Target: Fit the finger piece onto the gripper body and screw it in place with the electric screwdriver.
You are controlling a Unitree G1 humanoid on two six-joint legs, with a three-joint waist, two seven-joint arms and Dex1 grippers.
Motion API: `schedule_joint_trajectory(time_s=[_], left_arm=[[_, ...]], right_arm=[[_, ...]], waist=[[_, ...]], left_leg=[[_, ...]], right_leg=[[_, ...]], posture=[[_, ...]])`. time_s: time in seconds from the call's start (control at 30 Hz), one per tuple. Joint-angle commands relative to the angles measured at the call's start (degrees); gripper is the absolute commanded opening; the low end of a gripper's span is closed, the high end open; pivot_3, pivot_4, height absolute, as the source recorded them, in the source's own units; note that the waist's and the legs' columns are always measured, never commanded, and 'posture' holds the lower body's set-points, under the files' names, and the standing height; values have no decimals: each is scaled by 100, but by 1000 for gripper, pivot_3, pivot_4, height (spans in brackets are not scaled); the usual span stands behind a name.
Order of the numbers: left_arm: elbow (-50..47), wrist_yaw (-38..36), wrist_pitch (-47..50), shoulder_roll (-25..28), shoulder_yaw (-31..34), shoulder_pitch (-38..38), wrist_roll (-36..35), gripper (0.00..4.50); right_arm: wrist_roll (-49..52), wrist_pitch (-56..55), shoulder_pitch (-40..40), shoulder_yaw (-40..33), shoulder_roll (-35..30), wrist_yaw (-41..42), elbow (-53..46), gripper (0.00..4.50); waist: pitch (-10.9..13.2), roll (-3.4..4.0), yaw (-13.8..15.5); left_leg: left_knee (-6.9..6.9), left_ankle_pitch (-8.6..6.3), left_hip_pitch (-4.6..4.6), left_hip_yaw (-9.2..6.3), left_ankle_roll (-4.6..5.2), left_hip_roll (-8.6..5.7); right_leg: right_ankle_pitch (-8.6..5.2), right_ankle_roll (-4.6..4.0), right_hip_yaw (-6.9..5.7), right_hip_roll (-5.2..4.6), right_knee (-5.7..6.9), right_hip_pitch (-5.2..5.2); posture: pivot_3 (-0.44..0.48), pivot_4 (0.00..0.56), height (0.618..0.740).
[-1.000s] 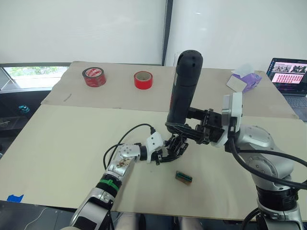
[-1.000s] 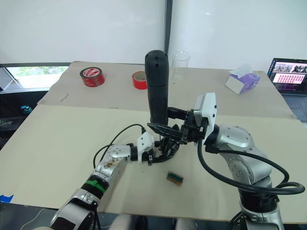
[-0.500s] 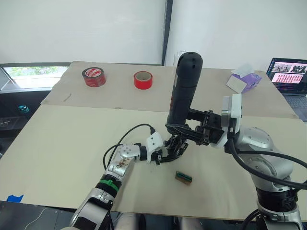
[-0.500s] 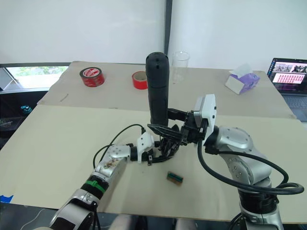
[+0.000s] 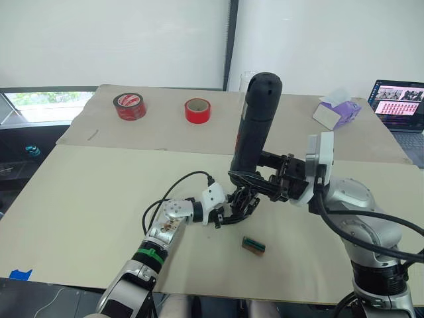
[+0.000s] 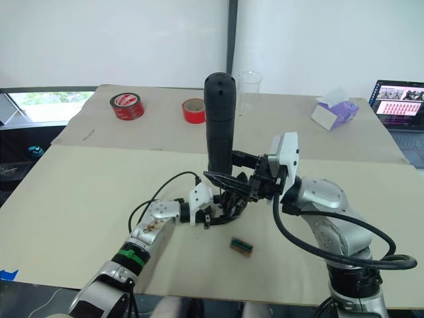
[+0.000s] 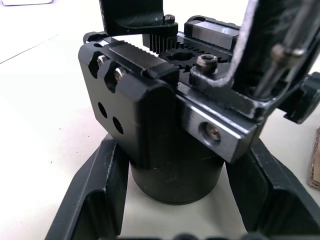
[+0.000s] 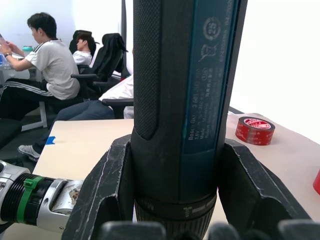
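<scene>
My left gripper (image 5: 230, 211) is shut on the gripper body (image 7: 150, 110), a black blocky assembly with toothed racks and a gear, held just above the table near its middle. A black flat part with a screw head, apparently the finger piece (image 7: 132, 15), lies on the body's rack. My right gripper (image 5: 257, 180) is shut on the lower end of the electric screwdriver (image 5: 255, 122), which stands nearly upright, rounded end up. Its thin metal bit (image 7: 286, 57) reaches down to the body's near side.
A small green-brown block (image 5: 254, 245) lies just in front of the grippers. At the back stand two red tape rolls (image 5: 130, 106) (image 5: 198, 110), a clear cup (image 6: 249, 89), a tissue box (image 5: 336, 112) and a laptop (image 5: 399, 106). People sit in chairs (image 8: 50, 65) beyond the table.
The top of the screwdriver has leaned slightly to the right. Both grippers keep their hold and place.
</scene>
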Motion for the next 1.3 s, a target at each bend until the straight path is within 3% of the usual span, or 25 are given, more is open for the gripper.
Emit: schedule_joint_trajectory(time_s=[0.03,1.3], left_arm=[[219,-149,288,4,-358,179,240,2284],[214,-200,285,16,-371,155,223,2284]], right_arm=[[65,-217,-50,-98,26,2,-128,1912],[-247,-3,273,336,100,-358,342,1912]], waist=[[0,0,0],[-15,3,-12]], left_leg=[[0,0,0,0,0,0],[-3,0,11,0,0,3]], right_leg=[[0,0,0,0,0,0],[-1,0,1,0,0,5]], posture=[[0,150,740],[0,150,740]])
